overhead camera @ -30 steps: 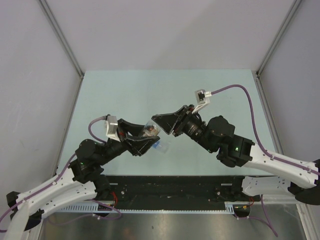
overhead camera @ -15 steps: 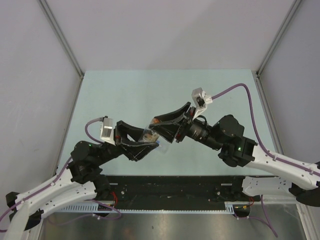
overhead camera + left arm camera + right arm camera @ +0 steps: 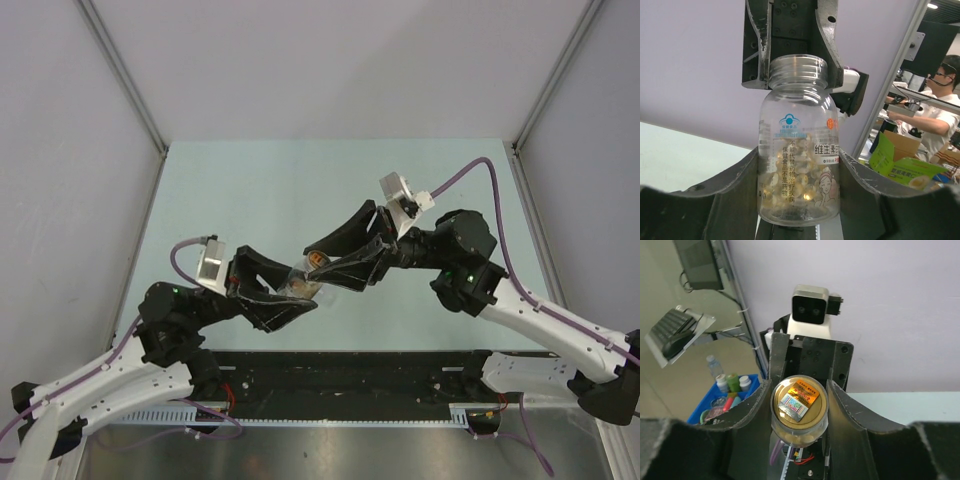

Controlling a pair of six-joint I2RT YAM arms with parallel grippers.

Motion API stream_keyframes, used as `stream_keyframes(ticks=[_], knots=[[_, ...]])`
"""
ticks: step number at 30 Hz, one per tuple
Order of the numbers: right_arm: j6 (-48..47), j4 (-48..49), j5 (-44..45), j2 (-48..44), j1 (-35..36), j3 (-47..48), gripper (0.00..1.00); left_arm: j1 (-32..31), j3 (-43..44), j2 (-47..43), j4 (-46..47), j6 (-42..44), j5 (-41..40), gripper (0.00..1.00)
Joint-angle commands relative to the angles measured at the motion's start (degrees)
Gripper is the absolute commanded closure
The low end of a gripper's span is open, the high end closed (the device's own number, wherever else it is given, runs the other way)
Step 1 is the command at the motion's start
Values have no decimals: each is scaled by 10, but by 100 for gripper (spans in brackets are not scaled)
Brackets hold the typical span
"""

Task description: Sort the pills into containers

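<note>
A clear round jar (image 3: 799,150) with a printed label holds many pale orange-tan pills (image 3: 807,172). Its bare threaded neck (image 3: 798,70) points away from my left wrist. My left gripper (image 3: 799,156) is shut on the jar's body and holds it above the table (image 3: 300,285). My right gripper (image 3: 800,387) meets it head-on, with its fingers (image 3: 829,50) pressed on both sides of the neck. From the right wrist, the jar's end (image 3: 799,400) shows a gold disc with a shiny sticker. In the top view the right gripper (image 3: 320,262) overlaps the jar.
The pale green table (image 3: 300,190) has grey walls on three sides. A blue bin of bottles (image 3: 725,390) stands off the table in the right wrist view. A person at a desk (image 3: 940,100) is beyond the wall.
My right gripper has swung in and up onto the jar's neck. My left gripper has risen a little with the jar. The blue patch by the left fingers no longer shows.
</note>
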Motion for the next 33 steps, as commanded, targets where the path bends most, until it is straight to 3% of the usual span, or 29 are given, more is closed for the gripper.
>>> stream_keyframes(ticks=[1,13,15,17,20,23,26,33], knots=[[49,124,-154,-4,-20,9,100,3,16,7,21,-13,10,100],[141,285,-237,29,-56,9,100,3,9,5,33,-15,24,100],[146,283,-226,29,-59,8,74,3,7,4,33,-15,23,100],[144,264,-216,26,-59,9,41,3,6,2,33,-15,22,100],[132,232,-192,15,-60,8,22,3,4,3,34,-15,22,100],[104,185,-143,1,-61,8,14,3,2,3,34,-14,21,100],[81,121,-39,-21,-61,9,10,3,1,2,34,-13,17,100],[177,-52,354,-67,-54,13,16,3,-5,-3,33,-5,-6,100]])
